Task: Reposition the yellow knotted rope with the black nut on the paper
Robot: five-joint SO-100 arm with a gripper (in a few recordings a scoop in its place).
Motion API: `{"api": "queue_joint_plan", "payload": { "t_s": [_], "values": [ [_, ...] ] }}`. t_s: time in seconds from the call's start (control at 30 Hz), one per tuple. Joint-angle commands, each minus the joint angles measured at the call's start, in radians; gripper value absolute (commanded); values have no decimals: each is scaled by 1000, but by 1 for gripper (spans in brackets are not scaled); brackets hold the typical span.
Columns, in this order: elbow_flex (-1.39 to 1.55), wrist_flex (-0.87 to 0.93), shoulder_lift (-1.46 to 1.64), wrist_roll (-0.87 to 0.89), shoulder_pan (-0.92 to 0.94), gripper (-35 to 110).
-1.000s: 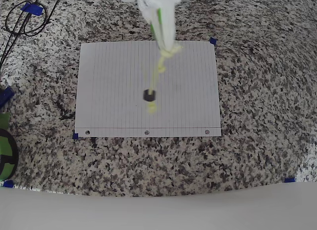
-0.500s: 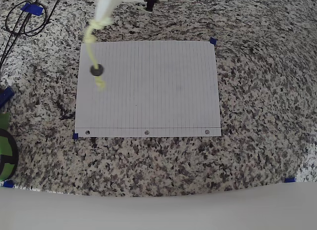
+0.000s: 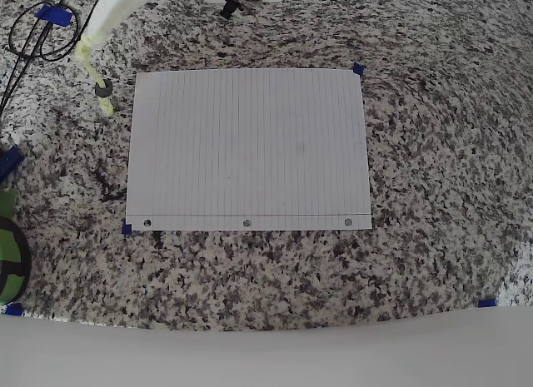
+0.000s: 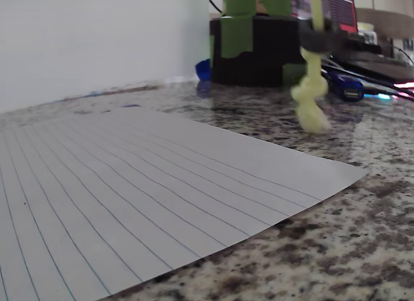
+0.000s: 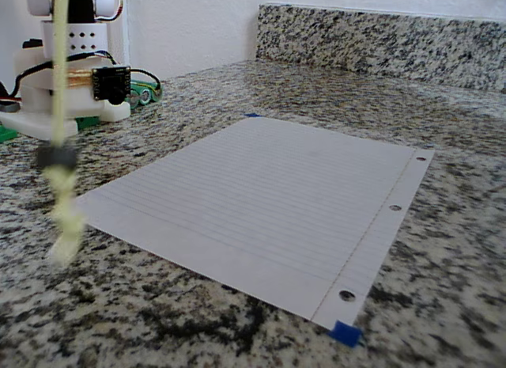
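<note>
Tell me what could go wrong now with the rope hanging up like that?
The yellow knotted rope hangs from the end effector beside the paper's left edge in the overhead view, over granite. Lowered here, it would likely land off the sheet.

The black nut sits low on the cord, just above the bottom knot. That knot alone seems to stop it sliding off.

The cord looks blurred in the fixed view, so it may be swinging, which could throw off placement.

The large white lined paper sheet (image 3: 247, 148) is laid flat on the speckled granite counter (image 3: 433, 154). Left of its upper-left corner in the overhead view, off the sheet, the thin yellow knotted rope (image 3: 98, 77) is hung, with the small black ring-shaped nut (image 3: 104, 89) threaded just above its lower knot.
</note>
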Motion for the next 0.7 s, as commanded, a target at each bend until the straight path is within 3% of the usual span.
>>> {"api": "queue_joint_plan", "payload": {
  "t_s": [0.0,0.23,0.67],
  "values": [
    [25,17,20,152,-9,0],
    [138,117,153,430,-140,0],
    [221,367,321,552,-511,0]
  ]
}}
